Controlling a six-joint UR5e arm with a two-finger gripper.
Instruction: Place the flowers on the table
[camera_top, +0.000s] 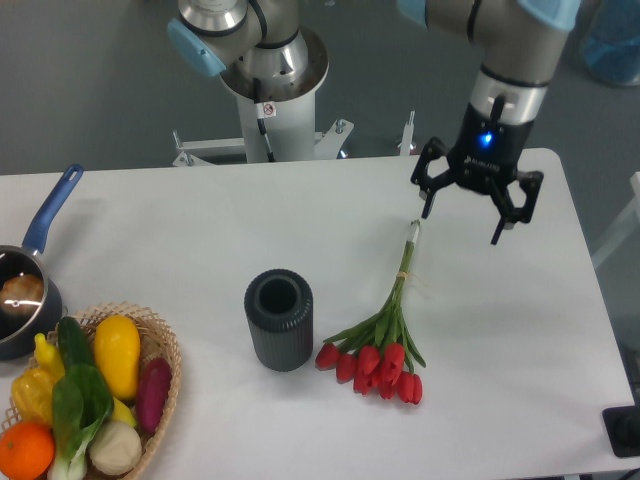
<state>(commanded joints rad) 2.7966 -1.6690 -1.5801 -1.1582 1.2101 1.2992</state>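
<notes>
On the table (180, 215), right of center, the flowers (385, 335) lay flat w/ heads toward the front edge beside the dark vase (279, 320) and stem tips pointing back. The gripper (474, 213) hung above and just right of the stem ends, jaws spread wide, holding nothing, clear of the bunch. Placement looked done imo; best move was a straight lift up and away so neither finger snagged the thin stems or rolled the bunch into the vase.

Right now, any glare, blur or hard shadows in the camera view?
Camera view: even, diffuse light, no glare on the table; soft faint shadows only under the flowers and dark vase. Those are sharp; the open gripper looks slightly soft, its blue LED blooming a little.
</notes>
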